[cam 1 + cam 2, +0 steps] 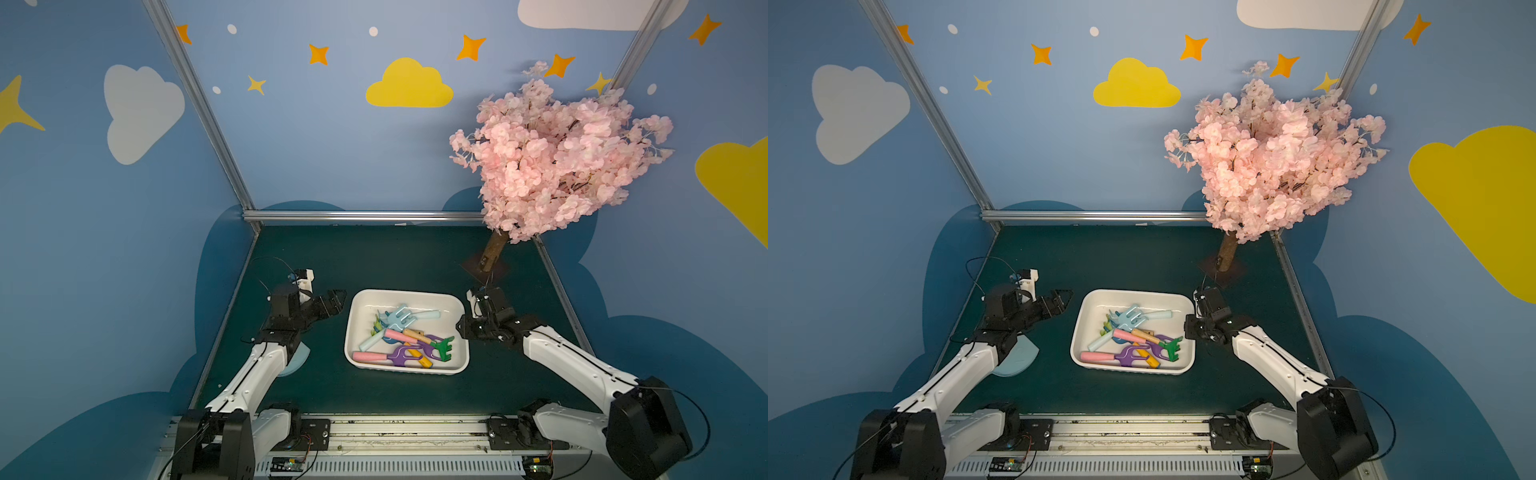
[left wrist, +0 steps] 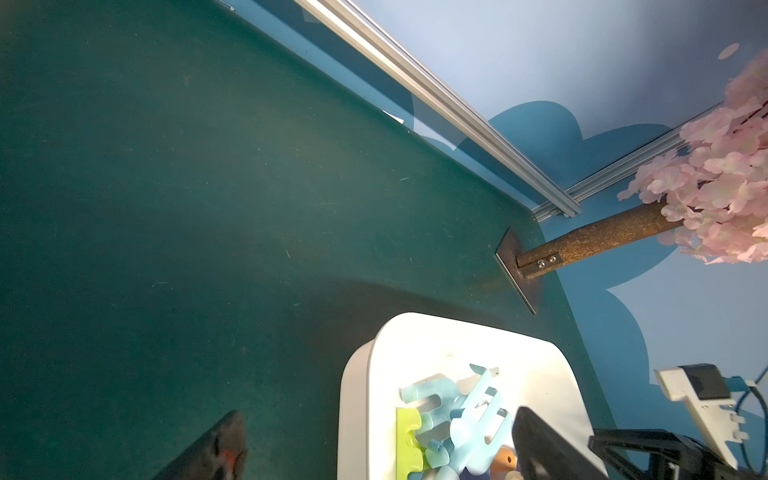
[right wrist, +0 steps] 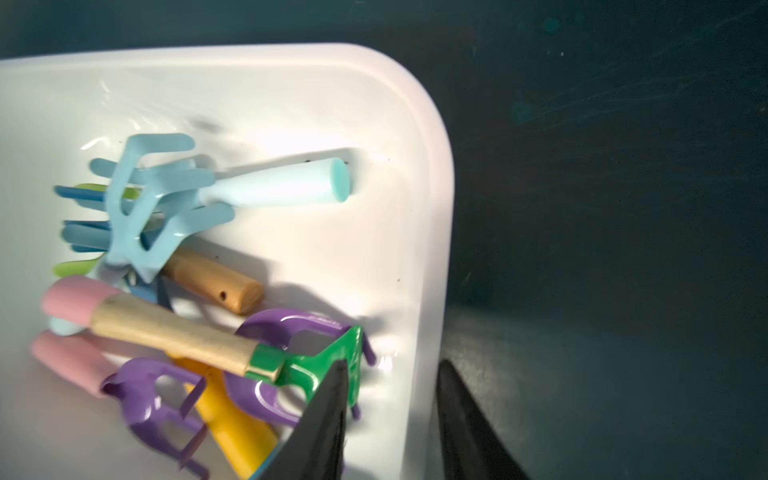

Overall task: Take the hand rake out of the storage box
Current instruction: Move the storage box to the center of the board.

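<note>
The white storage box sits mid-table in both top views, holding several toy tools. Among them is a green-headed hand rake with a wooden handle, its head against the right wall. A light blue rake lies at the far side, and purple ones lie near the front. My right gripper straddles the box's right rim, one finger inside by the green head and one outside, open around the wall. My left gripper hangs open left of the box's far-left corner, holding nothing.
A pink blossom tree leans over the back right, its trunk bolted to a plate. A pale blue flat piece lies on the green mat under my left arm. Aluminium rails edge the table.
</note>
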Controlling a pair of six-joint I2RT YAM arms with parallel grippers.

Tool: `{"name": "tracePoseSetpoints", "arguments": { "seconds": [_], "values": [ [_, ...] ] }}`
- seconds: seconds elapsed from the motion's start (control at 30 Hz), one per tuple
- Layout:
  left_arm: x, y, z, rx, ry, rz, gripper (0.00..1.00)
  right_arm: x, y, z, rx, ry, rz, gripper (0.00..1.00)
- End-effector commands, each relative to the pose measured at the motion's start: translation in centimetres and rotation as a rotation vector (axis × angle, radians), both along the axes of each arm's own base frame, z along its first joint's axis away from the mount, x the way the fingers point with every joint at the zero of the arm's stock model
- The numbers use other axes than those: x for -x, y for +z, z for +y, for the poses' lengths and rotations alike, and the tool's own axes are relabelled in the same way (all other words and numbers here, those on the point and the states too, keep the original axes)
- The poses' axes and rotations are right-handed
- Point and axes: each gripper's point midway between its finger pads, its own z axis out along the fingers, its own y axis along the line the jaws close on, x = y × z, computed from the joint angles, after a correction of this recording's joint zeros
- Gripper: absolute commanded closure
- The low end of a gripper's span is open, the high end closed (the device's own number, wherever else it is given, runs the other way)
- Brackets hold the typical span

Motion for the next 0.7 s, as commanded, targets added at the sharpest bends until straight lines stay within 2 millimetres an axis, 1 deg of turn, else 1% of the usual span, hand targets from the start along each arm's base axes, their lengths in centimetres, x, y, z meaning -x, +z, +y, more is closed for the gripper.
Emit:
{"name": "tracePoseSetpoints", "arguments": {
  "seconds": [0.0, 0.03, 0.07, 0.1, 0.2, 0.23, 0.37, 0.47, 0.57, 0.6, 0.67],
  "values": [
    [0.9, -0.4, 0.0, -0.026, -0.013, 0.000, 0.00, -0.8, 0.0, 0.2, 0.030, -0.006, 0.043, 0.66],
    [1.0, -0.3, 0.1, -0.032, -0.009, -0.005, 0.00, -0.9, -0.2, 0.2, 0.054, 0.006, 0.068, 0.66],
    [1.1, -0.3, 0.2, -0.037, -0.005, -0.008, 0.00, -1.0, -0.5, 0.3, 0.070, 0.021, 0.089, 0.69],
    [1.2, -0.3, 0.3, -0.042, -0.001, -0.016, 0.00, -1.2, -0.7, 0.4, 0.076, 0.026, 0.101, 0.74],
    [1.4, -0.1, 0.4, -0.043, 0.004, -0.028, 0.00, -2.2, -1.5, 1.0, 0.075, 0.015, 0.116, 0.95],
    [1.4, -0.1, 0.4, -0.043, 0.004, -0.028, 0.00, -2.7, -1.6, 1.1, 0.080, 0.008, 0.120, 0.97],
    [1.5, -0.1, 0.8, -0.059, 0.018, -0.038, 0.00, -5.1, -1.3, 1.3, 0.111, -0.012, 0.098, 1.00],
    [1.3, -0.5, 1.3, -0.079, 0.046, -0.030, 0.00, -7.7, -0.9, 1.4, 0.139, -0.035, 0.080, 1.00],
    [1.3, -0.7, 1.6, -0.088, 0.063, -0.022, 0.00, -10.9, -0.9, 1.6, 0.156, -0.059, 0.084, 1.00],
    [1.3, -0.7, 1.8, -0.093, 0.069, -0.023, 0.00, -12.1, -0.7, 2.0, 0.148, -0.063, 0.079, 1.00],
    [1.5, -0.5, 2.1, -0.101, 0.085, -0.026, 0.00, -14.2, -1.0, 2.2, 0.153, -0.081, 0.083, 1.00]
  ]
}}
